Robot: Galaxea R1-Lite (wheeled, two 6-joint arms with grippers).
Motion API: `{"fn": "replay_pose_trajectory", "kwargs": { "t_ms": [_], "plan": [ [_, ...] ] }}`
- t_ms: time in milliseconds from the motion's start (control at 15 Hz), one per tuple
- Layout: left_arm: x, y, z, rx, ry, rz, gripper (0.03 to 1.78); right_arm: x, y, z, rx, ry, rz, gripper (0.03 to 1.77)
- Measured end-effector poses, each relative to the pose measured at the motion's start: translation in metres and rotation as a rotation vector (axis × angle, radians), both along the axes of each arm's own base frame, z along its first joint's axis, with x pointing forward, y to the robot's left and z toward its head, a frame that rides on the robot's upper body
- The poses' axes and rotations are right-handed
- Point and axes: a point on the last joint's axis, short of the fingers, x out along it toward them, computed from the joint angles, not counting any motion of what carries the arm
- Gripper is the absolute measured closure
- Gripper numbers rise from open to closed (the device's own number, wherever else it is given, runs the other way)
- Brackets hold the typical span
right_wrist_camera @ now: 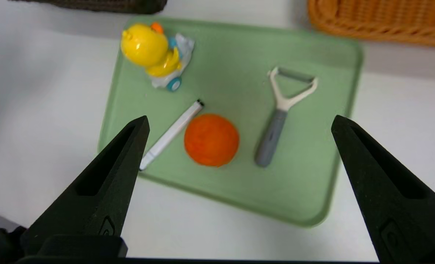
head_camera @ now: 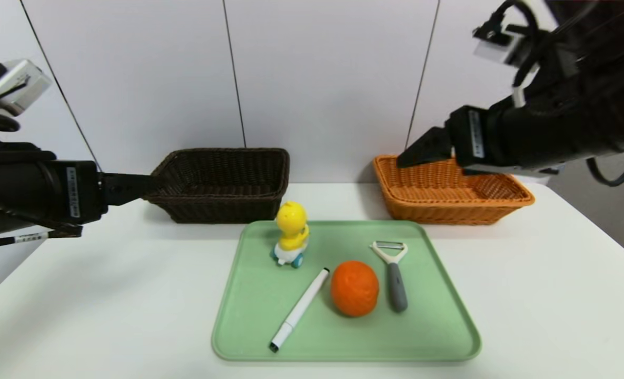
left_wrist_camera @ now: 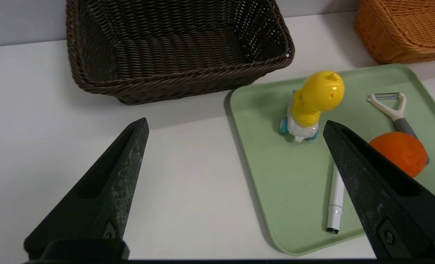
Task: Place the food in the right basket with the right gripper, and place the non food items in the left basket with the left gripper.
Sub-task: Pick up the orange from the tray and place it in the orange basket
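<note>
Here the right gripper [right_wrist_camera: 239, 123], fully open and empty, hung high up and to the right of the orange [right_wrist_camera: 211, 139], not yet lined up to grasp it, while the left gripper [left_wrist_camera: 235, 124], equally open and empty, pointed toward the duck [left_wrist_camera: 312, 104].

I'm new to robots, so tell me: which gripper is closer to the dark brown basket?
Left. The left gripper hangs open at the dark brown basket's outer end; the right gripper, open too, hangs nearer the orange basket.

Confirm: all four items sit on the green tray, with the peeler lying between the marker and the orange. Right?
Not quite. The orange lies between the marker and the peeler, as the head view shows. All four, the duck toy included, do sit on the green tray.
</note>
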Motion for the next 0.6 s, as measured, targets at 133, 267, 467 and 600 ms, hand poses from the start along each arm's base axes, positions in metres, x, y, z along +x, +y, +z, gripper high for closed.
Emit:
{"fn": "replay_pose_trajectory", "kwargs": {
  "t_ms": [133, 267, 467, 600],
  "plan": [
    [0.010, -0.016, -0.007, 0.001, 0.037, -0.005, 0.12, 0.002, 0.017, -0.015, -0.028, 0.099, 0.021, 0.09],
    [0.017, -0.028, -0.016, -0.015, 0.086, -0.004, 0.12, 0.002, 0.028, -0.027, -0.058, 0.181, 0.027, 0.09],
    [0.025, -0.043, -0.023, 0.000, 0.127, -0.043, 0.12, 0.004, 0.037, -0.041, -0.091, 0.271, 0.038, 0.09],
    [0.030, -0.053, -0.028, -0.003, 0.153, -0.063, 0.12, 0.009, 0.043, -0.049, -0.102, 0.297, 0.049, 0.09]
  ]
}}
